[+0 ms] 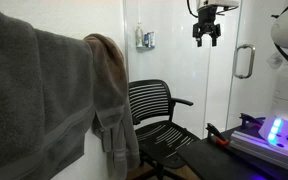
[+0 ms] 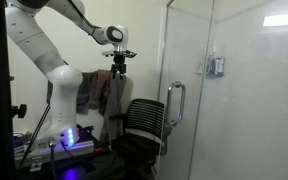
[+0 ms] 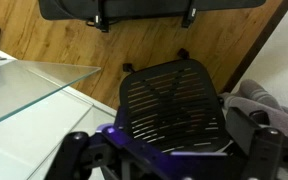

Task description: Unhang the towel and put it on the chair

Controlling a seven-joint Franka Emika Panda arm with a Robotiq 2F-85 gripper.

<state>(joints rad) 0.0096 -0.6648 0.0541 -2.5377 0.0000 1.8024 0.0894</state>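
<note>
The large dark grey towel [image 1: 39, 95] hangs over a rail in the near left of an exterior view. The narrower brownish-taupe towel [image 1: 111, 95] hangs beside it. The black slatted chair [image 1: 159, 115] stands below and beside the towels; it also shows in the other exterior view [image 2: 144, 125] and from above in the wrist view [image 3: 174, 100]. My gripper [image 1: 206, 32] is open and empty, high in the air above the chair and well apart from the towels. It also shows in the other exterior view [image 2: 119, 62]. In the wrist view its fingers [image 3: 169, 165] frame the chair seat.
A glass shower door with a metal handle [image 1: 244, 60] stands close behind the gripper. The robot's base [image 2: 64, 95] sits on a stand with a blue light [image 1: 275, 130]. A grey towel fold [image 3: 262, 105] lies at the wrist view's right edge. The floor [image 3: 74, 40] is wood.
</note>
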